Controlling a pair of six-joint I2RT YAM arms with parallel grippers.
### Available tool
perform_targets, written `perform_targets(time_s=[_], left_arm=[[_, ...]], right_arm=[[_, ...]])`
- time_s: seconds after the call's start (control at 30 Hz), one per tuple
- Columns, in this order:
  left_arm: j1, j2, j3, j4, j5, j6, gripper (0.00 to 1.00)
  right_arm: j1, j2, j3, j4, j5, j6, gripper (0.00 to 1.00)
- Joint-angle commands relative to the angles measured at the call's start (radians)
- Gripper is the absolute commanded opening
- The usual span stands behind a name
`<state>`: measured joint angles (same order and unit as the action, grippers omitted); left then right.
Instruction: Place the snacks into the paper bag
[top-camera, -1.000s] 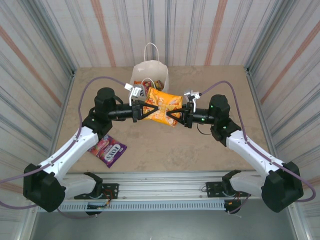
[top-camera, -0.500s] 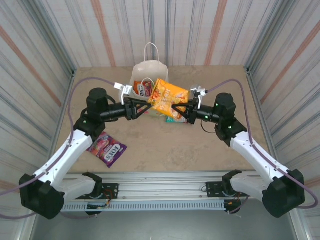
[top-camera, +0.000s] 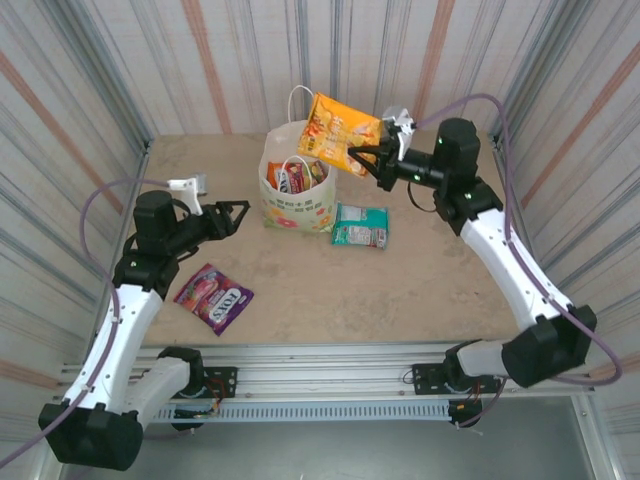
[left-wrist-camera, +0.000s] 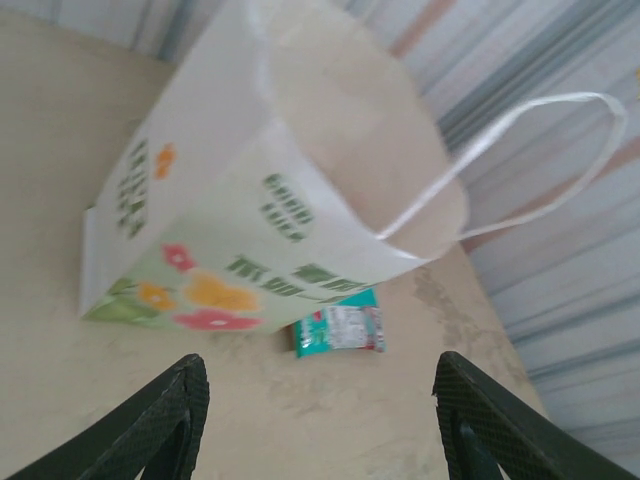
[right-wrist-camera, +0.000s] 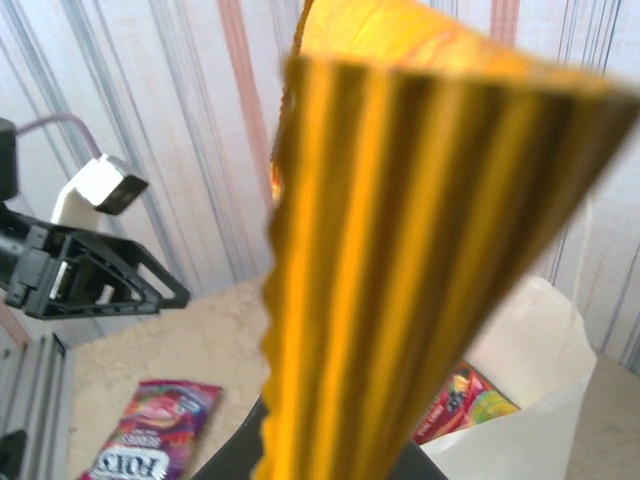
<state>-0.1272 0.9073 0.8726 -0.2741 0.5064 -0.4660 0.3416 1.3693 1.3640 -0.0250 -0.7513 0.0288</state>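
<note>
So, counter (top-camera: 450, 290): a beige, mottled surface walled in by striped panels (top-camera: 120, 60); the arms' bases sit at its near edge.
Paper bag (top-camera: 297, 210): it stands upright at the far middle of the counter with its mouth open. It is white, with green lettering and flowers along the bottom. In the left wrist view the paper bag (left-wrist-camera: 300, 180) leans across the frame, with a loop handle (left-wrist-camera: 530, 160) arching off to the right.
Right claw (top-camera: 360, 160): it is clenched on the yellow-orange packet and raised well above the counter, by the bag's far right rim.
Left claw (top-camera: 238, 214): it is released and grips nothing, well above the counter to the left of the bag, pointing at it but apart from it. In its own camera the fingers (left-wrist-camera: 170, 420) stand wide, with the bag ahead between them.
Yellow-orange packet (top-camera: 340, 130): it is held in the air over the bag's far right corner. In the right wrist view it (right-wrist-camera: 420, 220) hangs close to the lens, with the bag's opening (right-wrist-camera: 530, 400) below it.
Purple packet (top-camera: 213, 297): it lies flat on the counter, near left, well apart from the bag.
Teal packet (top-camera: 360, 225): it lies flat just beside the bag's right side; the left wrist view catches it (left-wrist-camera: 340, 328) behind the bag's bottom corner.
Packets in the bag (top-camera: 297, 175): red and orange wrappers show in the mouth; I cannot tell how many.
</note>
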Motion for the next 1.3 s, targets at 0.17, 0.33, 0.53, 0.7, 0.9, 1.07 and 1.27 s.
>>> perform_targets(time_s=[0.17,0.33,0.53,0.7,0.9,1.07,1.27], left_arm=[[0.024,0.068,0.05,-0.117,-0.034,0.091,0.63],[0.03,0.133,0.088,-0.126,-0.034,0.119,0.63],[0.038,0.193,0.127,-0.132,-0.028,0.137,0.63],[0.044,0.209,0.134,-0.129,-0.018,0.143,0.63],[0.05,0.216,0.134,-0.126,-0.009,0.145,0.63],[0.053,0.218,0.134,-0.126,-0.001,0.13,0.62],[0.053,0.214,0.134,-0.129,0.006,0.126,0.62]], right_arm=[[0.011,0.252,0.273,-0.207,0.115,-0.124,0.1],[0.042,0.411,0.436,-0.311,0.128,-0.148,0.1],[0.092,0.571,0.634,-0.429,0.146,-0.184,0.11],[0.118,0.651,0.723,-0.483,0.179,-0.191,0.12],[0.134,0.692,0.745,-0.477,0.176,-0.174,0.14],[0.136,0.698,0.767,-0.483,0.171,-0.148,0.44],[0.131,0.667,0.764,-0.487,0.144,-0.105,0.46]])
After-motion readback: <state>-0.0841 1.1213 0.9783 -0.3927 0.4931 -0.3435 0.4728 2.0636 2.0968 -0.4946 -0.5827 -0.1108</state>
